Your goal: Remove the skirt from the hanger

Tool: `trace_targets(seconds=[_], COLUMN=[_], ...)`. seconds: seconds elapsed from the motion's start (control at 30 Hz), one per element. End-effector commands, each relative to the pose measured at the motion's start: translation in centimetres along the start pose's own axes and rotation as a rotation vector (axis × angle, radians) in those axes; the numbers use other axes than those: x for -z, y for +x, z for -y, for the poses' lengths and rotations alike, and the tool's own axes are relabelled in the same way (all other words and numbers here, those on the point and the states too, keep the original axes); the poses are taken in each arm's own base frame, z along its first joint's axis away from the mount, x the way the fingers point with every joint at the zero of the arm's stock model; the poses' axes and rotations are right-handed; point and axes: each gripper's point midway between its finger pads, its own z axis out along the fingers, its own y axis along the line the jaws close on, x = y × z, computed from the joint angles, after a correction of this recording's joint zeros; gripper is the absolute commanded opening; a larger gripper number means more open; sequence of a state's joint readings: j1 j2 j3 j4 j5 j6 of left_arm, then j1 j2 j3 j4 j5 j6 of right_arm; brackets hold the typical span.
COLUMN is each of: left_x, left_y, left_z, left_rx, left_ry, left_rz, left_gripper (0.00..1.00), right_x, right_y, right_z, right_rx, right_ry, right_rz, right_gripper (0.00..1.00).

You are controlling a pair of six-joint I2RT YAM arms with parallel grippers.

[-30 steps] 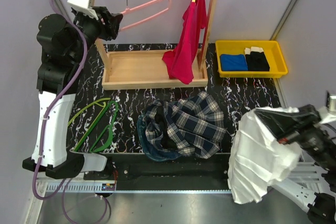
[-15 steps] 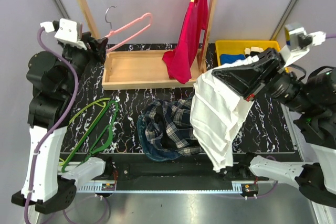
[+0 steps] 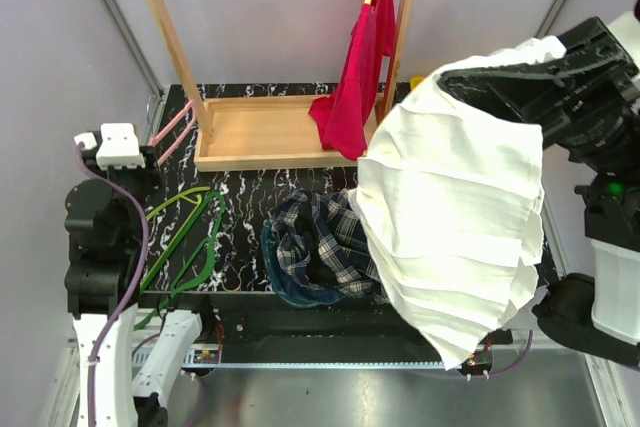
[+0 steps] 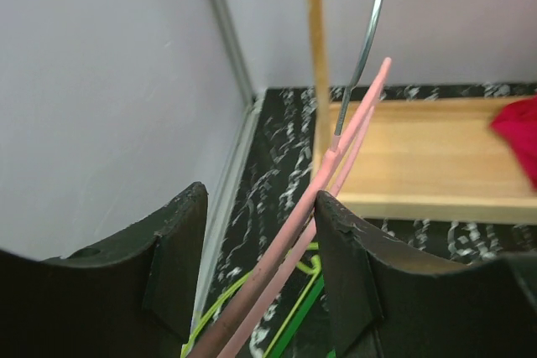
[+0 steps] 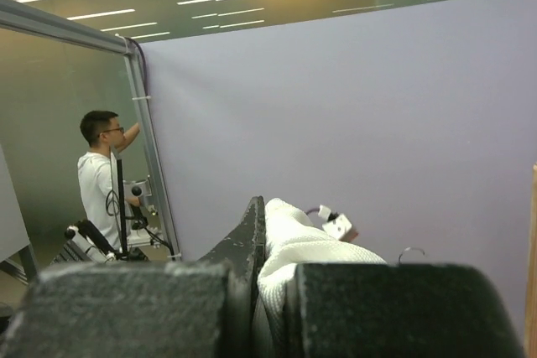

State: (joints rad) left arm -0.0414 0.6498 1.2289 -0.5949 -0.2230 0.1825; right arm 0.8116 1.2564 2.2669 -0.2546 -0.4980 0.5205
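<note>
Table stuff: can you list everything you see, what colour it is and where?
skirt: one, white, hanging from the right gripper over the table's right side
hanger: one, pink, far left, in the left gripper
shirt: one, red, hanging on the rack
rack: one, pale wood, far middle
plaid garment: one, dark blue and white, crumpled mid-table
plastic hanger: one, I think, green, near left
curved hanger: one, pale yellow, beside the green one
table: one, black with white veins
left gripper: black, holding the hanger
right gripper: black, shut on the skirt
</note>
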Motion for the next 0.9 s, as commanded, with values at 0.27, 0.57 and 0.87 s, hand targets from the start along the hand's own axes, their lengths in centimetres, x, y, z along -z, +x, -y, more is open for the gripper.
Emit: trace_targets(seconds=[0.27,0.57,0.87], left_x=[0.2,0.9,2.6], left_y=[10.4,14.9,17.1], left_z=[-3.7,-3.8,-2.7], left_rx=[-0.322,-0.405,-0.371], left_ry=[-0.200,-0.151,-0.093], left_rz=[-0.245,-0.445,-0.486], left_gripper=[0.00,0.00,0.99], right_x=[-3.3,-1.0,11.0], right_y=[7.6,16.4,29.0], right_z=[6.4,11.7,13.9], right_rx=[-0.082,-0.182,-0.337], right_ry=[0.040,0.189,0.438], right_rz=[-0.129,-0.289,-0.563], right_gripper=[0.00,0.00,0.00])
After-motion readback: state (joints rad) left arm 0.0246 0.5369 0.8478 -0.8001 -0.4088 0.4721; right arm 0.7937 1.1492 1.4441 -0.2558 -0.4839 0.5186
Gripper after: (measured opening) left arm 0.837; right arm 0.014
